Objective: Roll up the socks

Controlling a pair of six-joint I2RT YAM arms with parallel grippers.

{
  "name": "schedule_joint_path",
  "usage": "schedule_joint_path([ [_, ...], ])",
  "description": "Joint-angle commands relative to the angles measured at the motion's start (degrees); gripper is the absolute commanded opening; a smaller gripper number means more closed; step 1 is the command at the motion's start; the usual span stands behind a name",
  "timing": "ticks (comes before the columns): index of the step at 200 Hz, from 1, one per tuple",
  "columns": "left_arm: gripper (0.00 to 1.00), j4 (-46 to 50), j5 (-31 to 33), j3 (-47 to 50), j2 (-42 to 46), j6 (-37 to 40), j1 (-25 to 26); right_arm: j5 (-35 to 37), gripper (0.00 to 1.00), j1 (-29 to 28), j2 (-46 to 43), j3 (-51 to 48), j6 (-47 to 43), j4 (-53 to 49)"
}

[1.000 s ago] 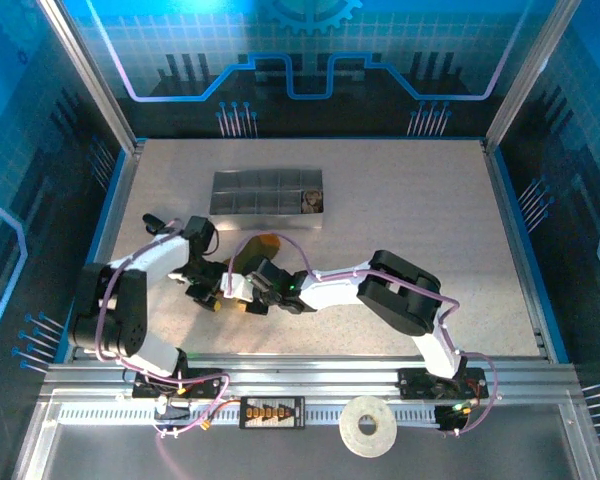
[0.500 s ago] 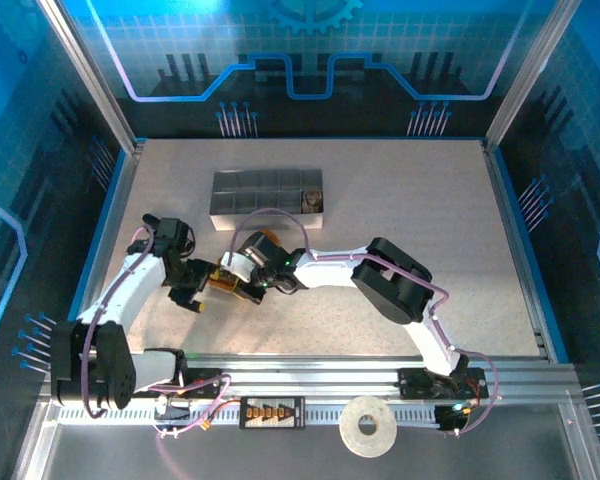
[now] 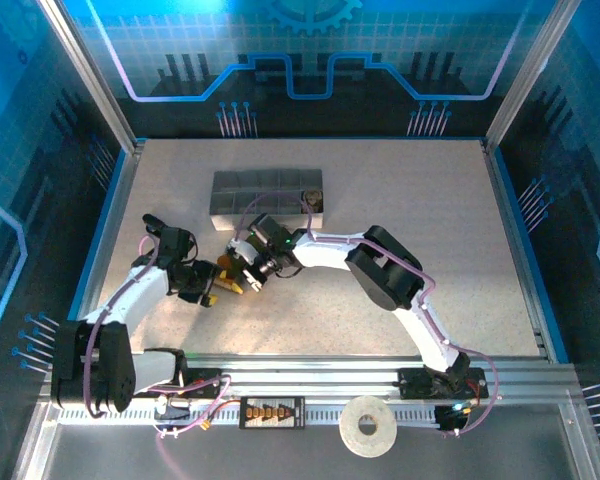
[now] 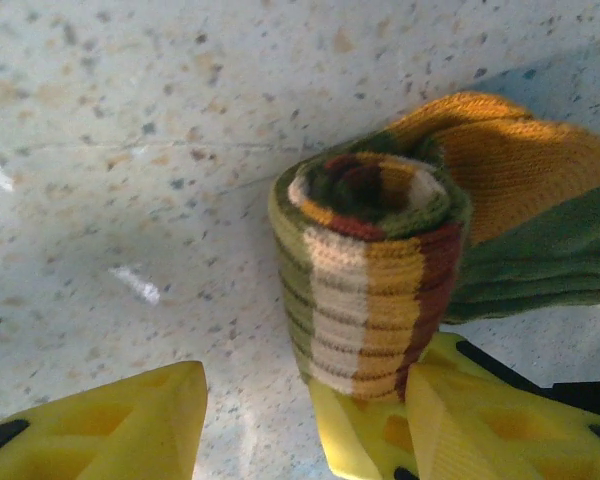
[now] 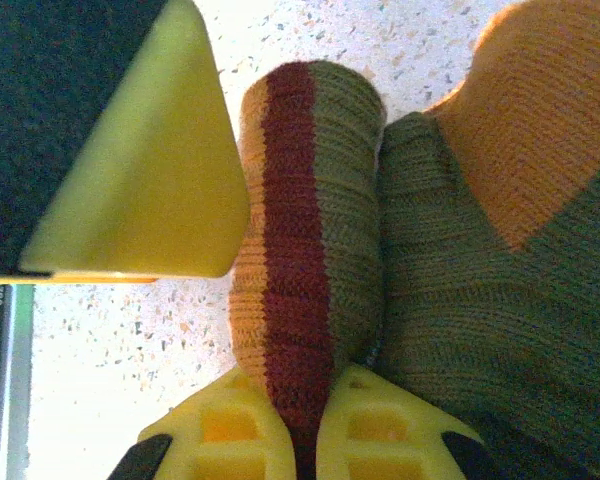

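Your right pincer [image 5: 298, 395] is clamped narrow on the olive sock [image 5: 305, 250]. The right wrist view shows its two yellow fingers [image 5: 205, 430] pressing either side of the rolled part, right where a dark red stripe runs along the roll. The unrolled length of the same sock, green with an orange patch, lies flat against the roll on its right side in that view.

Your left pincer [image 4: 310, 385] stands partly apart, with the roll lying between its fingers on the bench [image 3: 430, 220]. In the left wrist view the roll sits hard up against the finger at lower right, and bare bench shows between the roll and the finger at lower left, so it is not gripping. A third yellow piece shows under the roll there. It is probably part of the right pincer, but the view is too close to be sure.

One left finger also appears large and blurred at upper left in the right wrist view, just beside the roll. The two pincers crowd each other at the sock.

The left wrist view gives you the end of the roll, a spiral of green, cream, orange and red bands. The right wrist view gives only its side.

From the top view, both pincers meet left of centre on the bench, with the grey tray [image 3: 235, 190] just behind them. A brownish bundle [image 3: 313, 201] lies in the tray's far right compartment, possibly the beige sock. The right arm's cable loops over the tray's front wall.
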State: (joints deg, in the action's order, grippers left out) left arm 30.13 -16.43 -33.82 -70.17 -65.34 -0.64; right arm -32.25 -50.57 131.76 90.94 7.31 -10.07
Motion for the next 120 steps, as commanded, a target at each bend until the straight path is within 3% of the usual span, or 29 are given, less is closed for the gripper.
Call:
schedule_joint_path([
  [1,0.52,-2.4,-0.8,1.4,-2.2,2.1,-0.4,5.0,0.00,0.9,8.6,-2.4,4.7,-13.8],
  [78,0.46,-2.8,4.4,1.8,-11.0,2.3,0.6,2.1,0.00,1.7,9.3,-0.4,6.2,-15.1],
  [120,0.39,5.7,7.9,-2.6,-17.4,1.1,3.3,7.9,0.23,0.3,2.0,-4.2,-1.3,-10.5],
])
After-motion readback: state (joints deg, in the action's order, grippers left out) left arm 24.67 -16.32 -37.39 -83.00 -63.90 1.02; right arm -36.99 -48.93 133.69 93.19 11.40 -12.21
